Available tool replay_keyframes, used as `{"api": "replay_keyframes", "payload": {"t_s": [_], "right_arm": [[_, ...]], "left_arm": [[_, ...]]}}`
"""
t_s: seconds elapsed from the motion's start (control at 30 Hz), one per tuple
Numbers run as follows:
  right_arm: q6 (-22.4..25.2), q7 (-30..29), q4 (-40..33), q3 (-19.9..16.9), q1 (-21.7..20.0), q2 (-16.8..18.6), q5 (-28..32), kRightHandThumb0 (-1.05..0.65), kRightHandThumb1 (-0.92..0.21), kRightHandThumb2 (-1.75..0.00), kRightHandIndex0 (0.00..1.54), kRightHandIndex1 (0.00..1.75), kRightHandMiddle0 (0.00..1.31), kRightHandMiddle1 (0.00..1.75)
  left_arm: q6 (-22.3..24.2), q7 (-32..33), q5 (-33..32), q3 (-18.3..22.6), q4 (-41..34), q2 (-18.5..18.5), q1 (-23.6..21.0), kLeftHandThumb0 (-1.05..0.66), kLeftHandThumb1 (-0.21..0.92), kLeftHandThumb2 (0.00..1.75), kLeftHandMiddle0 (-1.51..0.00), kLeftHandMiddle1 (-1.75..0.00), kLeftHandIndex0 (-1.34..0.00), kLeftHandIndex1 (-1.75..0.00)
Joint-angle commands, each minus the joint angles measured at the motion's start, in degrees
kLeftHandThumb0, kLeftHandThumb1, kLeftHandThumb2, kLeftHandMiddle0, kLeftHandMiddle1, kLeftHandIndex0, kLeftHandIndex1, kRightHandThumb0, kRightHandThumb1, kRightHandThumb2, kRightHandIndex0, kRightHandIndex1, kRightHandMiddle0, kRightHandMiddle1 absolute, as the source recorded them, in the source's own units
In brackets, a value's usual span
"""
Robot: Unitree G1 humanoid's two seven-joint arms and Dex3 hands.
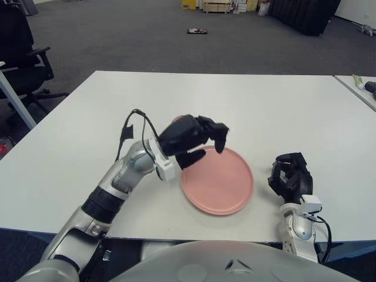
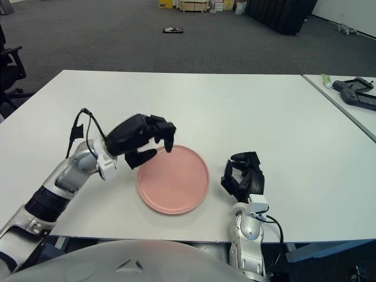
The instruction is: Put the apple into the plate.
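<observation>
Round pink plate [image 1: 220, 185] flat on white table, apple unseen

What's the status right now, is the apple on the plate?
Left hand over pink plate's left rim. Apple out of sight, maybe behind that hand. Right hand idle, right of plate.

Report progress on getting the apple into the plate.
Done: nothing visible; the plate is bare and no apple is in view. In hand: the left hand is at the plate's left rim, possibly hiding it. Left: apple into plate. The right hand shows right of it.
</observation>
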Motion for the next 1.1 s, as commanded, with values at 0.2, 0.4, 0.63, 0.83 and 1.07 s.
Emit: {"api": "replay_keyframes", "payload": {"t_s": [0.2,0.4,0.63,0.83,1.07], "right_arm": [[-1.41,-0.17,0.24,0.22,-1.15,-0.12,-0.88,-0.39,-0.63,-0.93,0.77,1.75,0.37,1.75],[-1.19,0.01,-0.09,0.35,-0.93,0.01,-0.55,-0.39,-0.64,-0.92,0.77,1.75,0.37,1.75],[0.15,-0.29,-0.85,0.39,-0.55,0.14,-0.58,-0.39,-0.64,-0.91,0.76,1.75,0.36,1.75],[-0.11,-0.07,-0.39,0.24,-0.76,0.02,-0.26,-0.39,-0.65,-0.91,0.76,1.75,0.36,1.75],[-0.73,0.44,-0.14,0.28,-0.74,0.00,0.31,-0.39,-0.64,-0.92,0.75,1.75,0.37,1.75]], "left_arm": [[-5.65,-12.55,-3.02,-6.36,2.46,3.03,-5.15,0.00,0.05,1.60,-0.84,-1.67,-0.58,-1.75],[-11.54,-10.98,1.67,-6.91,8.19,1.55,-6.92,0.00,0.06,1.61,-0.83,-1.69,-0.57,-1.75],[-15.87,-5.99,7.84,-5.00,11.16,-0.26,-6.93,0.00,0.05,1.63,-0.83,-1.73,-0.57,-1.75],[-11.04,-6.57,7.99,-3.39,14.64,-0.10,-8.89,0.00,0.06,1.61,-0.83,-1.70,-0.57,-1.75],[-8.25,5.70,12.83,-0.39,27.31,-4.89,-11.53,0.00,0.09,1.56,-0.81,-1.68,-0.54,-1.75]]}}
